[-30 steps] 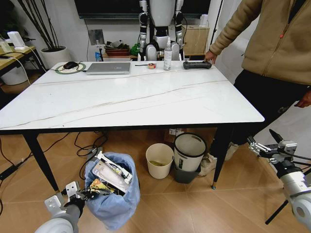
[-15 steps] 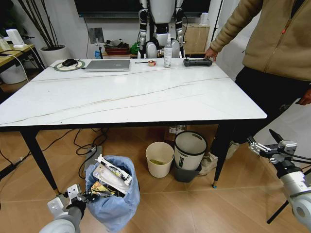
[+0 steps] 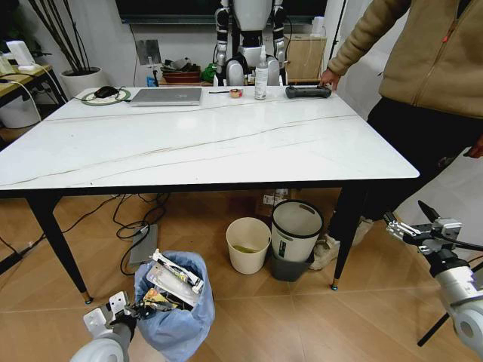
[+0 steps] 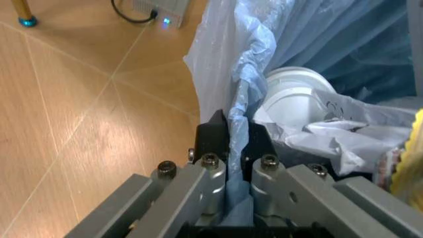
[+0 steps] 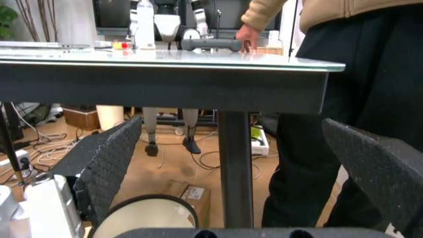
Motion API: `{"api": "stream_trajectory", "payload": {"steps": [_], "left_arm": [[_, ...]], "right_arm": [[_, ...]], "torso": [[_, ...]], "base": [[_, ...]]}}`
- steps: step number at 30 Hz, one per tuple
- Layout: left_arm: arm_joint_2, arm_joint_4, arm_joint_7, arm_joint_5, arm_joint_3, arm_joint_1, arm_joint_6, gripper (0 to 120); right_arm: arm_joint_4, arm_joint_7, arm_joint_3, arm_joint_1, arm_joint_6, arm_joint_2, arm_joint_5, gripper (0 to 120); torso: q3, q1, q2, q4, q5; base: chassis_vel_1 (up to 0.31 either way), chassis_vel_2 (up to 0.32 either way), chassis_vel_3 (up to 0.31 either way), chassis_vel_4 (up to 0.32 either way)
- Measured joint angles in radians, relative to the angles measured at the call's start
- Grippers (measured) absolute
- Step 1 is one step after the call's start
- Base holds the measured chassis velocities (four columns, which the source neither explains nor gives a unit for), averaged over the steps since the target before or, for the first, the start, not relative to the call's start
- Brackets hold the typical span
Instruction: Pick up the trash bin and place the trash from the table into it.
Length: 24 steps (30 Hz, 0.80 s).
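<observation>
The trash bin [image 3: 179, 317], lined with a crinkled light-blue bag, hangs from my left gripper above the wood floor in front of the table [image 3: 226, 147]. Trash [image 3: 175, 275] sticks out of its top: a clear plastic package and coloured wrappers. My left gripper [image 3: 136, 311] is low at the bin's left side, shut on the bag's rim. In the left wrist view the gripper [image 4: 237, 144] pinches a fold of the blue bag [image 4: 231, 74], with white trash [image 4: 330, 136] inside. My right gripper [image 3: 411, 224] hangs open to the right of the table, its fingers wide apart around the gripper's middle [image 5: 241, 153].
Under the table stand a cream bucket [image 3: 247, 247] and a grey-and-white bin [image 3: 294, 240]. Black table legs [image 3: 343, 234] and floor cables [image 3: 139, 219] are near. A laptop [image 3: 167, 96] and bottle [image 3: 261, 75] sit on the far edge. A person [image 3: 430, 83] stands at right.
The whole picture has shifted a little as the camera moved. My left gripper stays shut on the bin's bag rim. The right arm has not moved.
</observation>
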Motion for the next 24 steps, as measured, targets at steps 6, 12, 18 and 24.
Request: {"api": "stream_trajectory", "payload": {"steps": [6,12,18,24], "left_arm": [[-0.014,0.060,0.000,-0.001,0.009,-0.026,-0.001,0],[-0.028,0.121,0.000,0.007,0.020,-0.048,-0.003,0],[-0.032,0.134,0.000,0.011,0.021,-0.054,-0.004,0],[-0.034,0.140,0.001,0.018,0.021,-0.053,-0.008,0]], "right_arm": [[0.000,0.000,0.000,0.000,0.000,0.000,0.000,100],[0.000,0.000,0.000,0.000,0.000,0.000,0.000,100],[0.000,0.000,0.000,0.000,0.000,0.000,0.000,100],[0.000,0.000,0.000,0.000,0.000,0.000,0.000,100]], "torso": [[-0.014,-0.009,-0.024,0.0000,0.0000],[-0.033,-0.021,-0.053,0.0000,-0.0001],[-0.048,-0.029,-0.077,0.0000,0.0000],[-0.064,-0.038,-0.102,0.0000,0.0000]], "base": [[0.000,0.000,0.000,0.000],[0.000,0.000,0.000,0.000],[0.000,0.000,0.000,0.000],[0.000,0.000,0.000,0.000]]}}
